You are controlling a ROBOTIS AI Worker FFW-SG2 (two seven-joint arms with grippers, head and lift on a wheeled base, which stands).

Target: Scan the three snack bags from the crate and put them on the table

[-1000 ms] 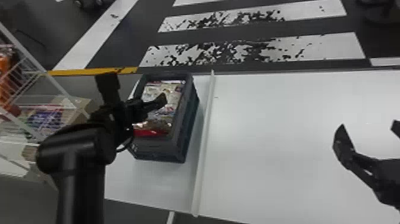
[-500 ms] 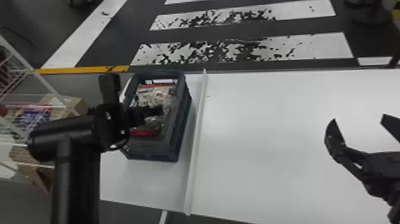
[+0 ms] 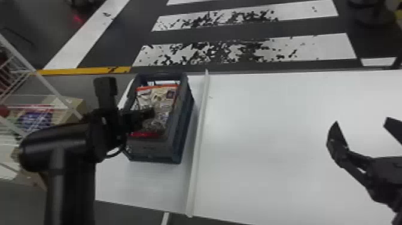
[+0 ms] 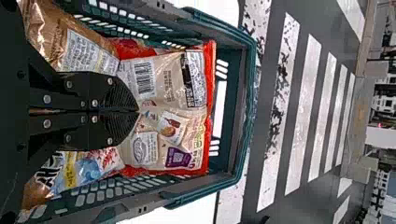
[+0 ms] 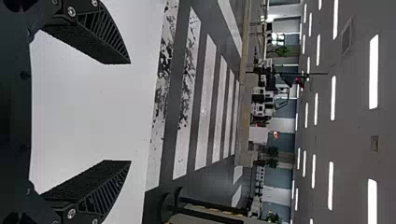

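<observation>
Over the crate [image 3: 180, 131], the left gripper [image 4: 139, 112] is pointing inward with its fingers pressed together. Picking the first bag is seemingly the step in hand, with scanning and placing still waiting. The beige snack bag [image 4: 175, 88] is lying inside the crate, beneath and just beyond the closed fingertips; whether they are touching it, I cannot tell. A brown bag [image 4: 88, 49] and a blue-and-white bag [image 4: 91, 170] are flanking the fingers on opposite sides. Next, the jaws are probably needing to lift the bag out. Right of the crate, the right gripper [image 5: 130, 112] is waiting wide open over the table [image 3: 284, 143].
</observation>
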